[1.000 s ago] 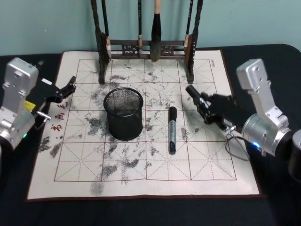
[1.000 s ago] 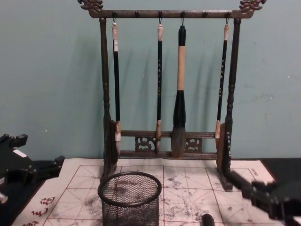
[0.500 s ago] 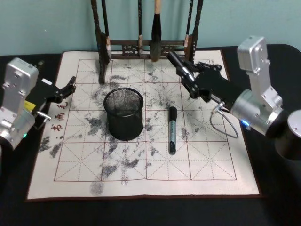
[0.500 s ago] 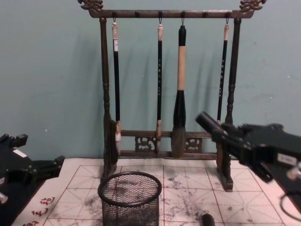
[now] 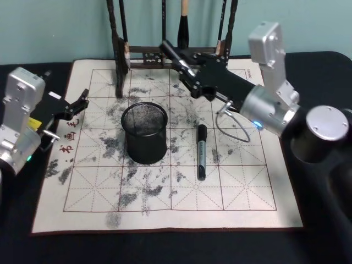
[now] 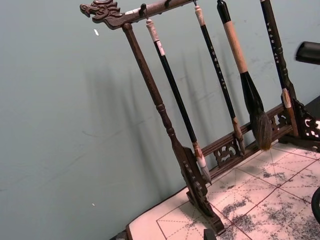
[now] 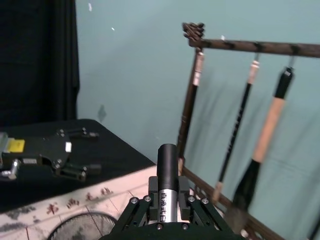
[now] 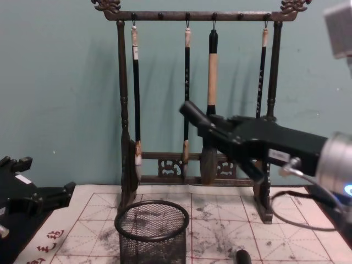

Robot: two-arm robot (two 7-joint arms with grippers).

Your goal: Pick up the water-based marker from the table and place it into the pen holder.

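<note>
On the black tabletop (image 5: 165, 247) lies a pale practice mat (image 5: 220, 192), ruled in squares and smudged with ink. On the mat, right of its middle, a second marker (image 5: 202, 151) lies flat with its black cap pointing away from the robot; nothing touches it. Just to its left, and apart from it, the pen holder (image 5: 146, 146) stands upright on the mat. At the mat's left edge the left pincer (image 5: 81, 104) hangs low over the tabletop with its fingers spread and nothing between them, well apart from the pen holder. Farther back the right arm reaches in from the right over the far part of the mat, and the right pincer (image 5: 192, 74) is clamped on the marker (image 5: 171, 53); the right wrist view shows its fingers (image 7: 192, 201) pressed against both sides of the marker's silver barrel, with the black cap sticking out past them. The marker is tilted, cap end up and toward the robot's left. In the chest view it is in the air well above the pen holder's rim, a little to the right of it, and in front of the hanging brushes (image 8: 212, 82). Behind stands the dark wooden brush rack (image 8: 124, 110) at the mat's far edge, with four brushes on its top bar, against a teal wall (image 8: 55, 82).
</note>
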